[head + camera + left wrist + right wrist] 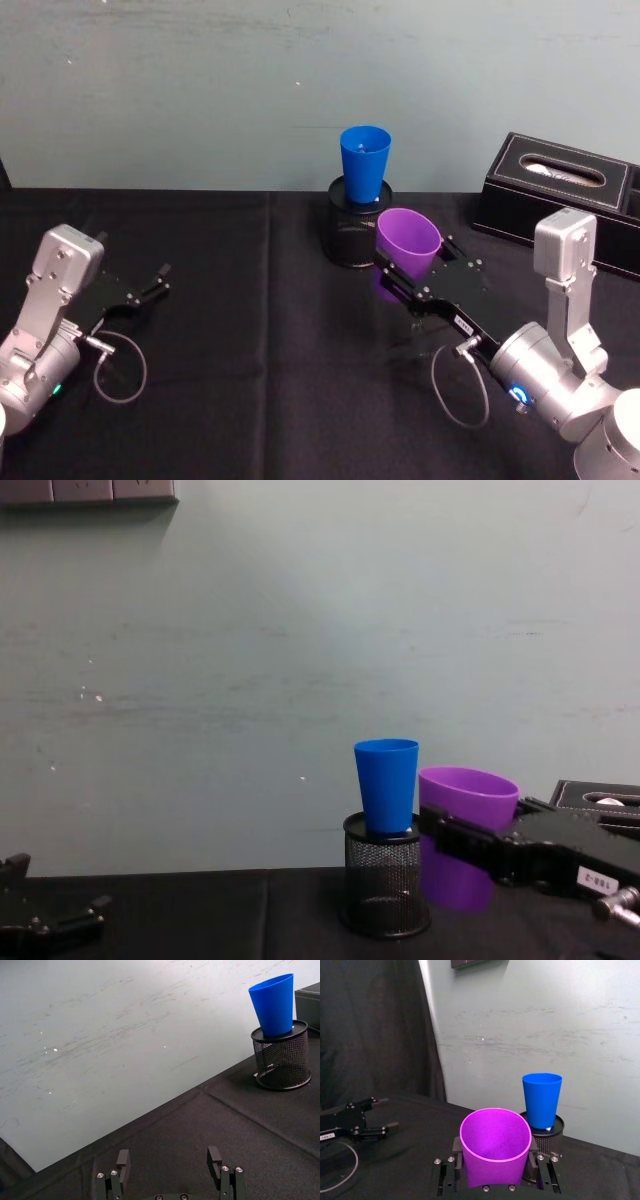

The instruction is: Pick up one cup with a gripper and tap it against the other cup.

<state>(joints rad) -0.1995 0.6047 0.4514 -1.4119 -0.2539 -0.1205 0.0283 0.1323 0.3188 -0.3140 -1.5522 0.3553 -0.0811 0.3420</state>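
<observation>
Closest to view is the right gripper [415, 258], reaching forward from the right side of the black-covered table [250, 330]. Its two fingers are clamped on opposite sides of the purple cup [408, 238], midway up the wall.

Item count: two cups, two grippers, one mesh pen holder, one black tissue box.

1. Purple cup: held mouth up with a slight lean, just in front and to the right of the pen holder. The interior is empty. Whether its rim touches the holder or the blue cup cannot be determined.
2. Blue cup [364, 163]: stands upright with its base resting on top of the black mesh pen holder [350, 235], all of its height rising above the holder rim.
3. Tissue box [560, 195]: sits at the far right near the wall, with pale tissue showing in its top slot.
4. Left gripper [160, 280]: rests low over the cloth at the left, well apart from both cups, fingers spread and holding nothing.
</observation>
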